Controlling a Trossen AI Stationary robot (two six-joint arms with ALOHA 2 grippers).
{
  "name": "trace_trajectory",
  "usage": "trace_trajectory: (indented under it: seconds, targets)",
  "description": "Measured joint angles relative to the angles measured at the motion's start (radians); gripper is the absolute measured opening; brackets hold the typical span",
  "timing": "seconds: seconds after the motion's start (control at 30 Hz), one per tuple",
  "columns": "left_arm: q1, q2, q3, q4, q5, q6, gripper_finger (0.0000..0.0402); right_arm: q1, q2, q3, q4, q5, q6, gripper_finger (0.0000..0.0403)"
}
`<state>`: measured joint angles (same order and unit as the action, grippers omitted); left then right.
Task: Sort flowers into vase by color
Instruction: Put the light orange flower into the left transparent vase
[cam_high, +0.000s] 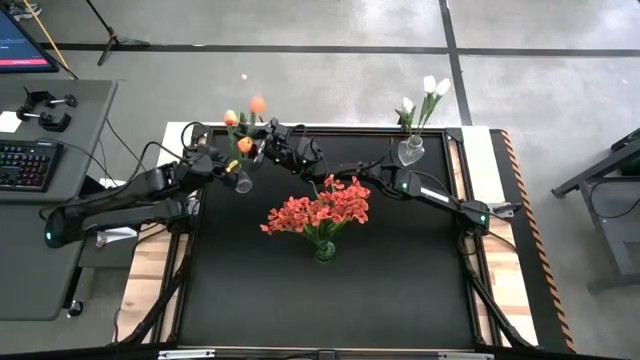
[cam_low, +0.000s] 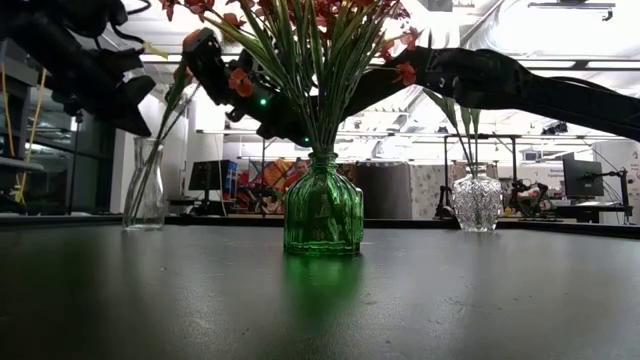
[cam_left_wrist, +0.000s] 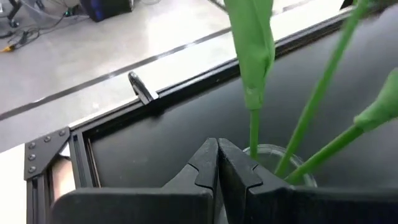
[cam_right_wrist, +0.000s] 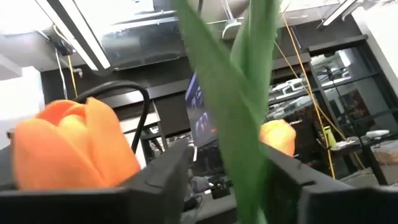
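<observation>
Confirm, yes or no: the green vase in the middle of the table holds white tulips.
No. The green vase holds red-orange blossoms; the white tulips stand in a clear vase.

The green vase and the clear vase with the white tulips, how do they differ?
The green vase is tinted green glass; the clear vase is colourless and patterned. The green vase holds a bushy red-orange bunch; the clear vase holds a few white tulips. The green vase stands mid-table; the clear vase stands at the far right corner. Both stand upright, untouched by either gripper.
</observation>
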<state>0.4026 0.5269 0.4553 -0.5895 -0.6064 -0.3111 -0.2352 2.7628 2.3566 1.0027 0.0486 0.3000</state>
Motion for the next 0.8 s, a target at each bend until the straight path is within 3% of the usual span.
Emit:
trace_trajectory:
  seconds: [0.13, 0.37, 0.8]
  targets:
    - [0.000, -0.035, 0.000, 0.002, -0.001, -0.003, 0.0000, 0.000, -0.001, 0.000, 0.004, -0.002, 0.015, 0.0193]
    - [0.001, -0.115, 0.041, 0.002, -0.032, -0.018, 0.0000, 0.007, -0.005, 0.000, -0.025, -0.072, 0.009, 0.0199]
    - [0.000, -0.159, 0.297, -0.086, -0.109, 0.035, 0.0000, -0.015, -0.041, -0.001, -0.181, -0.115, -0.064, 0.0199]
